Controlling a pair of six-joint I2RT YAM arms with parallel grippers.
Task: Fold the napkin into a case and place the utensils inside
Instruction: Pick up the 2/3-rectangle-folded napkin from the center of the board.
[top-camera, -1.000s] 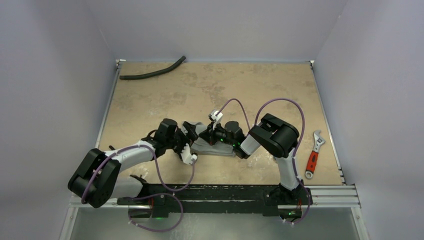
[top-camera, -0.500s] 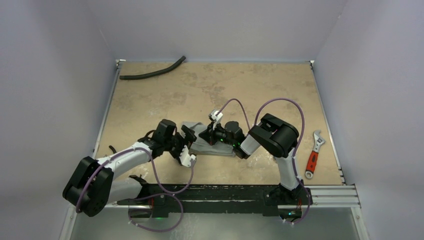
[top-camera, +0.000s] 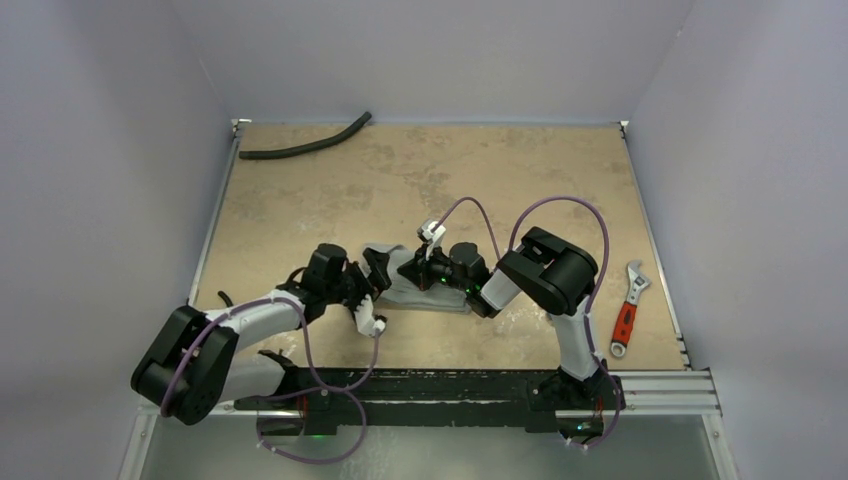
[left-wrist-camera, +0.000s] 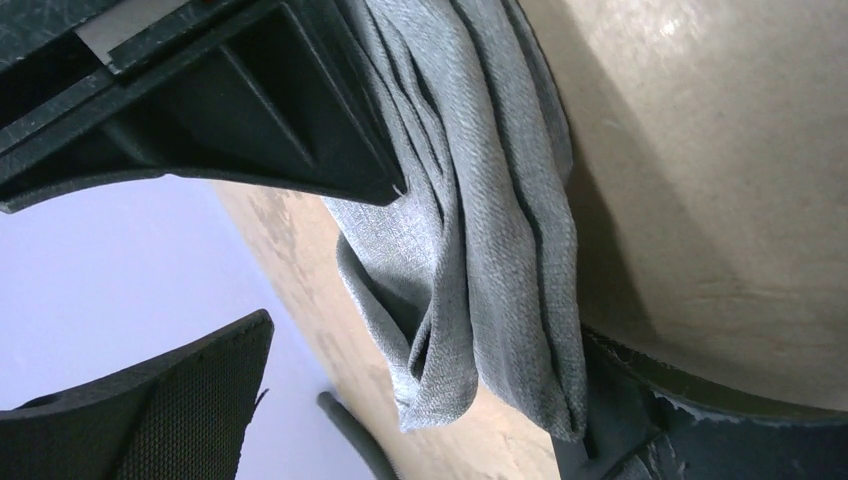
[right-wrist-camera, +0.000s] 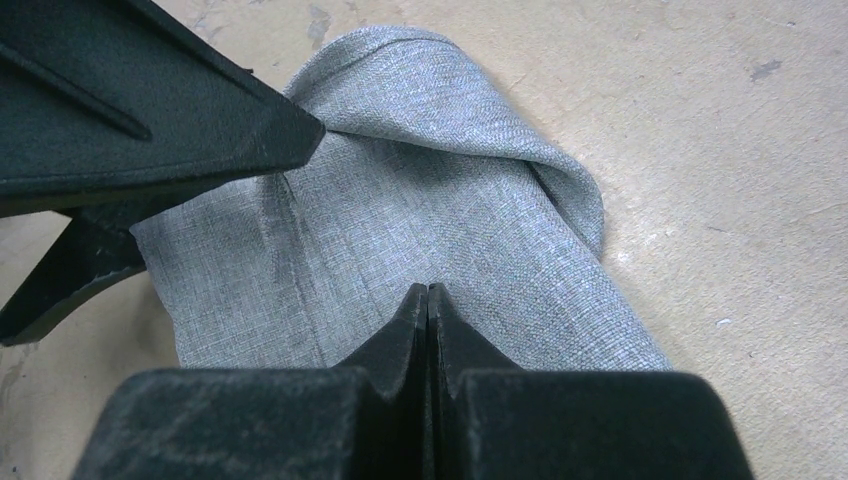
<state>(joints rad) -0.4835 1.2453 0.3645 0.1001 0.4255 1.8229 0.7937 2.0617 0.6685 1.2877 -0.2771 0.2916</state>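
Napkin (top-camera: 412, 288): folded grey bundle, lying mid-front on table (top-camera: 450, 180) | Left gripper (top-camera: 374, 292): jaws released wide at its left end | Right gripper (right-wrist-camera: 428, 292): jaws clenched together, tips over cloth

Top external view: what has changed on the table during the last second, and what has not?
The left arm shifted only slightly, keeping its open left hand at the napkin's left end. Nothing was taken or released. The right hand stayed shut over the napkin; the wrench and hose did not move.
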